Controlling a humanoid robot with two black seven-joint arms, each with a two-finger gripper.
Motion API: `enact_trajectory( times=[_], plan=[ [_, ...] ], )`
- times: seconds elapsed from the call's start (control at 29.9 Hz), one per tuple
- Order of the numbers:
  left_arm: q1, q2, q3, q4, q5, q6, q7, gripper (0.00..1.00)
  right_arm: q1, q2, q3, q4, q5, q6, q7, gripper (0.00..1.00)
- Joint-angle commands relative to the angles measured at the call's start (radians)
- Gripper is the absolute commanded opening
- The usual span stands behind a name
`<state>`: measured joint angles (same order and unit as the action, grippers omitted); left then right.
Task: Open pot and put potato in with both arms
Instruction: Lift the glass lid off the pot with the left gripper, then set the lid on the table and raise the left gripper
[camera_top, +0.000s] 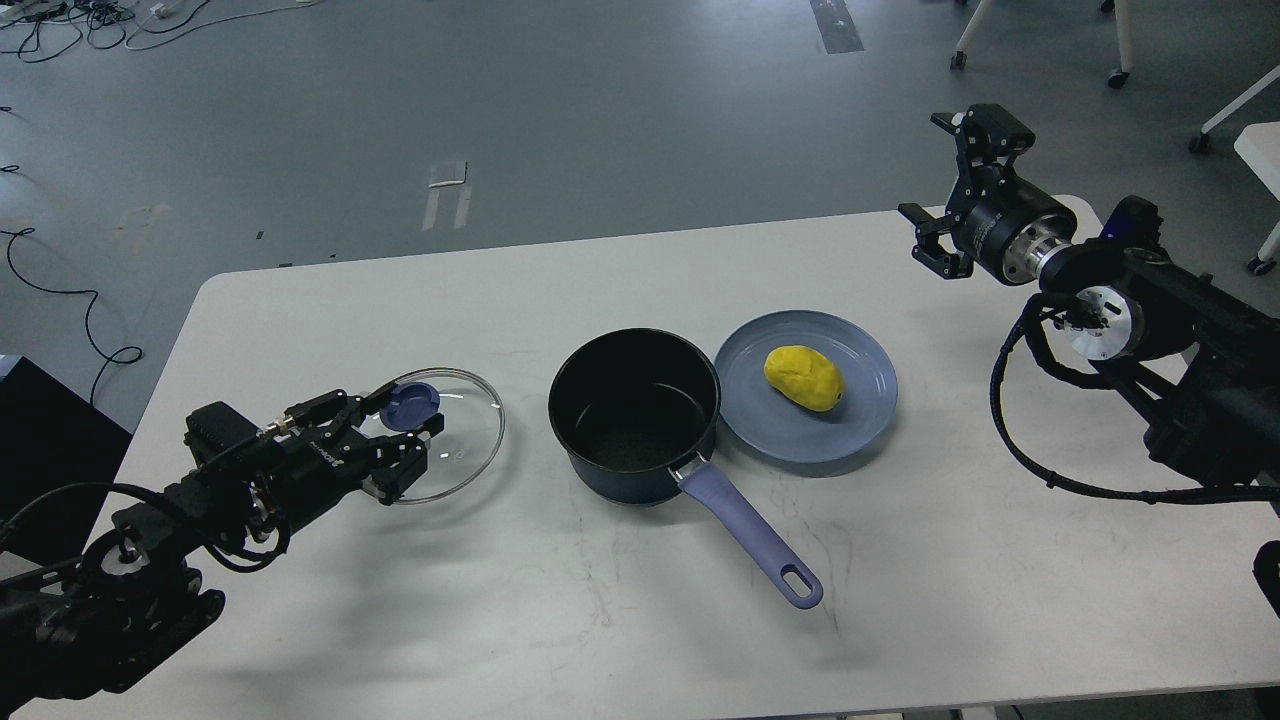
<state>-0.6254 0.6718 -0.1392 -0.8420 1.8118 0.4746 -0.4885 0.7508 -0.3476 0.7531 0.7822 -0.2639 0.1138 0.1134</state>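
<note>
Both arms were black, built of chunky jointed segments. Left arm (150, 530) carried looped black cables, a brass-coloured connector near the wrist and small white lettering on the wrist body. Right arm (1150, 340) had a silver metal ring behind its gripper (955, 185), a round silver joint cap, a blue patch and thick looping black cable.

- There is a single view, taken from the robot's own head, facing forward and tilted down onto the table (560, 640).
- It stands at middle range: the table's far edge and both far corners show, while the near edge drops out of the bottom of the frame.
- Grey floor (600, 110) fills the top third, beyond the far edge.
- The left arm enters at the lower left, the right arm at the right edge.
- With only one view, nothing is shared.
</note>
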Motion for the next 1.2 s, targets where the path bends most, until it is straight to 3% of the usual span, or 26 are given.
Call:
enact_trajectory(
  times=[0.0, 0.07, 0.27, 0.37, 0.6, 0.9, 1.1, 1.17],
  plan=[
    [0.004, -0.017, 0.001, 0.014, 0.000, 0.002, 0.000, 0.44, -0.001, -0.002, 0.000, 0.000, 0.000, 0.000, 0.000, 1.00],
    [0.004, -0.017, 0.001, 0.014, 0.000, 0.002, 0.000, 0.47, -0.001, -0.002, 0.000, 0.002, 0.000, 0.000, 0.000, 1.00],
    [0.007, -0.018, 0.001, 0.015, -0.002, 0.004, 0.000, 0.71, -0.002, -0.002, 0.000, 0.000, 0.000, -0.003, 0.000, 1.00],
    [0.007, -0.018, 0.001, 0.015, -0.002, 0.010, 0.000, 0.73, -0.001, -0.001, 0.000, 0.002, 0.000, -0.005, 0.000, 1.00],
    [0.007, -0.017, 0.001, 0.014, -0.077, 0.013, 0.000, 0.88, 0.001, 0.004, 0.000, 0.003, -0.002, -0.006, 0.000, 1.00],
    [-0.017, -0.015, -0.010, 0.004, -0.101, 0.012, 0.000, 0.96, 0.001, 0.001, 0.002, 0.005, 0.000, -0.006, 0.000, 1.00],
    [-0.140, -0.009, -0.005, -0.003, -0.486, -0.020, 0.000, 0.98, 0.010, -0.002, 0.000, 0.014, -0.002, -0.003, 0.000, 1.00],
    [-0.210, -0.005, -0.007, -0.006, -0.641, -0.074, 0.000, 0.97, 0.015, -0.004, 0.000, 0.023, -0.005, -0.003, 0.000, 1.00]
  ],
)
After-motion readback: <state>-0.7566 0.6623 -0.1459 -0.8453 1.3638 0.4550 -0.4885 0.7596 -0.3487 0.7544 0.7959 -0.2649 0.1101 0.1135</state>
